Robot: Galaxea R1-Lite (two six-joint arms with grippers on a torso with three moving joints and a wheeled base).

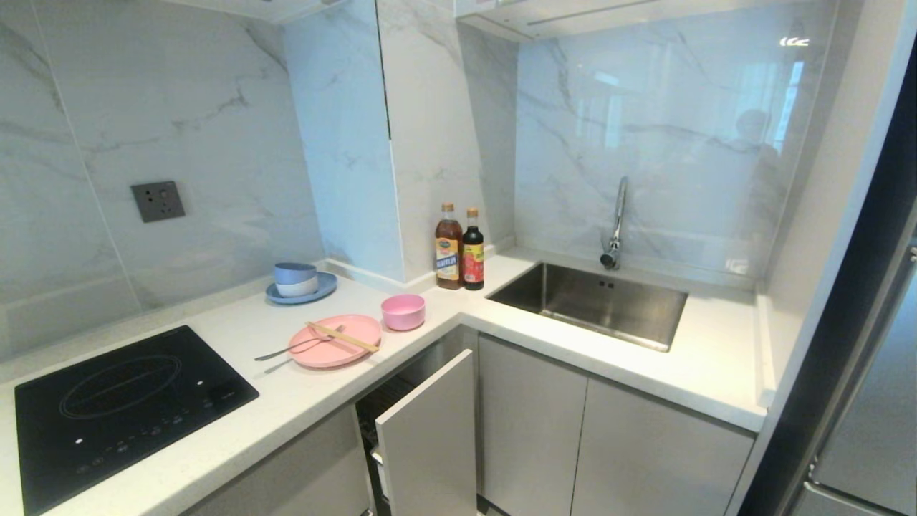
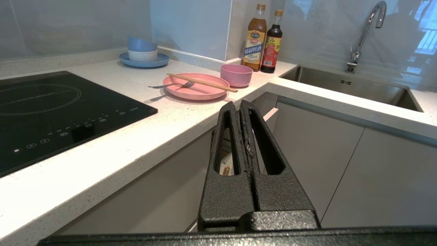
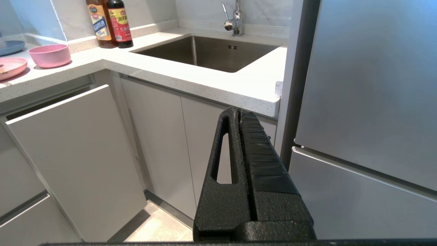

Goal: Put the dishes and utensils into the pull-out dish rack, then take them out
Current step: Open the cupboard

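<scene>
A flat pink plate [image 1: 335, 342] lies on the white counter near the corner, with wooden chopsticks [image 1: 343, 337] and a slim silver fork [image 1: 294, 348] across it. A deeper pink bowl [image 1: 403, 312] stands just right of the plate. Below them the pull-out dish rack [image 1: 428, 432] is drawn partly out, its pale grey front panel facing me and its dark wire inside barely visible. My left gripper [image 2: 239, 105] is shut and empty, low in front of the rack panel. My right gripper [image 3: 238, 112] is shut and empty, facing the cabinets under the sink. Neither arm shows in the head view.
A blue plate with blue and white bowls [image 1: 301, 282] sits at the back wall. Two sauce bottles [image 1: 459, 248] stand in the corner. A black induction hob [image 1: 118, 408] is at the left, a steel sink [image 1: 591, 302] with tap at the right, a fridge [image 3: 368, 102] beyond.
</scene>
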